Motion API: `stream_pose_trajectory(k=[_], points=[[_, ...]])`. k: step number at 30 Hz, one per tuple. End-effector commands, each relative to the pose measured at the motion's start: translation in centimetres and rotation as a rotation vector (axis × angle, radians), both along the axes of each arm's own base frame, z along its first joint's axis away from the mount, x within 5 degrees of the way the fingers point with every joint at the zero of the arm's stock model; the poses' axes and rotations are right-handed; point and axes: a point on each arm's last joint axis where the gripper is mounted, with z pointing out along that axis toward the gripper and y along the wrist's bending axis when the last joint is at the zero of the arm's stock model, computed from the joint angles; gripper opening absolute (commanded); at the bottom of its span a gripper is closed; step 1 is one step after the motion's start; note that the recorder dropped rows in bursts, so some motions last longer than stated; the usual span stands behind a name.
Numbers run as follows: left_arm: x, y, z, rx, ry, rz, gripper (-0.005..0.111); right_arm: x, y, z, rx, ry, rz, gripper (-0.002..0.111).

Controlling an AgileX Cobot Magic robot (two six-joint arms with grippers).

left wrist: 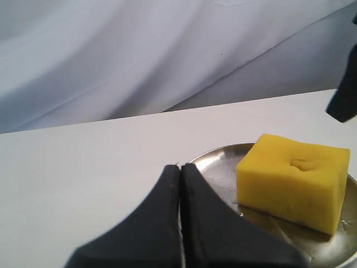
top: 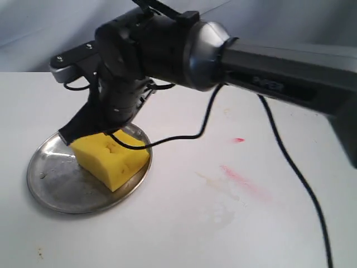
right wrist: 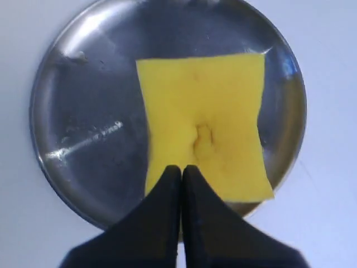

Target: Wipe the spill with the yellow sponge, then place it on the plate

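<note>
The yellow sponge (top: 111, 159) (left wrist: 293, 184) (right wrist: 203, 134) lies on the silver plate (top: 53, 178) (left wrist: 220, 167) (right wrist: 83, 111), toward one side, with a small dent in its top. My right gripper (top: 67, 137) (right wrist: 181, 167) reaches across the table and sits right over the sponge's edge, shut with nothing between its fingers. My left gripper (left wrist: 180, 166) is shut and empty, held well above the table, and does not show in the exterior view. No glossy amber spill shows, only a faint tan trace (top: 207, 178) on the table.
A pinkish-red smeared streak (top: 241, 180) and a small red dot (top: 239, 139) mark the white table to the right of the plate. The right arm's black cable (top: 290, 162) hangs across the table. Grey cloth backs the table's far edge (left wrist: 167, 56).
</note>
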Motion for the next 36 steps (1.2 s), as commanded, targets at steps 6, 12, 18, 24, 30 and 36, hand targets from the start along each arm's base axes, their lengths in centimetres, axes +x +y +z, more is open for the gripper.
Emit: stream_pose_trajectory(k=[6, 12, 18, 24, 30, 36], points=[[0.0, 0.0, 0.1, -0.011, -0.01, 0.002, 0.0, -5.6, -9.2, -0.1, 0.12, -0.031, -0.053, 0.0], [0.0, 0.0, 0.1, -0.011, -0.01, 0.002, 0.0, -8.2, -14.4, 1.6, 0.263, -0.08, -0.095, 0.0], [0.0, 0.0, 0.1, -0.011, -0.01, 0.002, 0.0, -8.6, -20.7, 1.1, 0.392, -0.152, -0.225, 0.0], [0.0, 0.0, 0.1, -0.011, -0.01, 0.002, 0.0, -9.3, -27.7, -1.0, 0.407, -0.212, -0.42, 0.0], [0.0, 0.0, 0.1, -0.011, -0.01, 0.002, 0.0, -11.5, -33.4, -1.3, 0.506, -0.35, -0.621, 0.0], [0.0, 0.0, 0.1, -0.011, -0.01, 0.002, 0.0, -14.4, -36.8, -2.8, 0.558, -0.5, -0.753, 0.0]])
